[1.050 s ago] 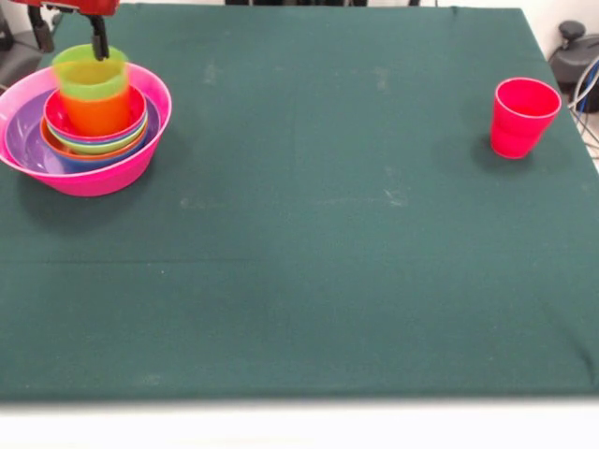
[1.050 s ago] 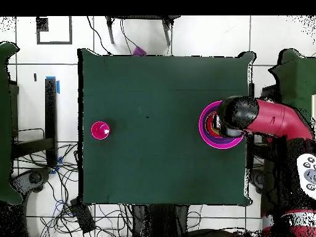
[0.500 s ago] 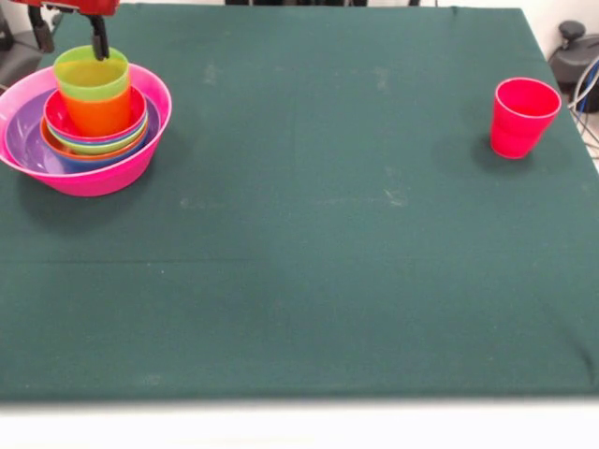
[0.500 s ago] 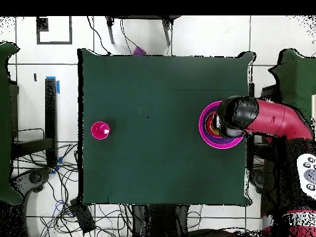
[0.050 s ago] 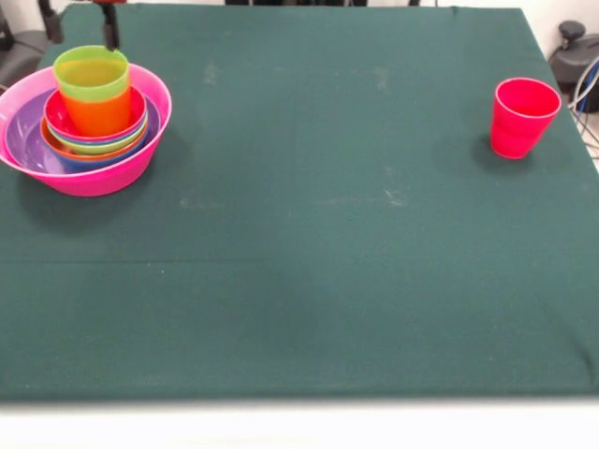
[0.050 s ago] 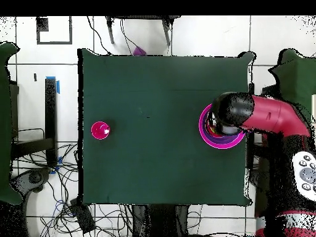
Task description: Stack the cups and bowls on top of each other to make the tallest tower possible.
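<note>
Front view: glossy tapered red-pink cup [image 5: 524, 116] upright, matte green cloth [image 5: 328, 243]

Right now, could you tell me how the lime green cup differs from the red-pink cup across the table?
The lime green cup sits nested in an orange cup at the top of the tower, while the red-pink cup stands alone on the green table. The lime green cup lies just under the end effector, whereas the red-pink cup is far from it, near the opposite edge. Both are upright, open-topped tapered tumblers.
</note>
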Robot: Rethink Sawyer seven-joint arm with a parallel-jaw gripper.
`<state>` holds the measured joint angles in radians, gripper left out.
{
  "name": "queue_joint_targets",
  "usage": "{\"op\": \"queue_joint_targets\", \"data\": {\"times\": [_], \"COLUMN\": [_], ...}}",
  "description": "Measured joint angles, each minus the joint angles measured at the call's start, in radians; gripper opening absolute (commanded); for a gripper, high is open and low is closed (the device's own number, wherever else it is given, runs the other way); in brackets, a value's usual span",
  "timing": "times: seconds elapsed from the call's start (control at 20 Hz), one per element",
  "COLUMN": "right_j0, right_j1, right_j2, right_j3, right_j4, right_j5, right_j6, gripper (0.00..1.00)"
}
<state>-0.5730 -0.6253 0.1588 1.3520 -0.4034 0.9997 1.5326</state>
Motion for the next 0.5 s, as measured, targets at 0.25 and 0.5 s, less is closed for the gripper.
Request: {"op": "queue_joint_targets", "data": {"times": [0.25, 0.5], "right_j0": [0.091, 0.205], "right_j1": [-0.014, -0.003], "right_j2": [0.0, 0.0], "right_j3": [-0.031, -0.096], "right_j4": [0.039, 0.097], "right_j5": [0.077, 0.088], "right_j6": [0.0, 0.021], "gripper": [1.0, 1.0]}}
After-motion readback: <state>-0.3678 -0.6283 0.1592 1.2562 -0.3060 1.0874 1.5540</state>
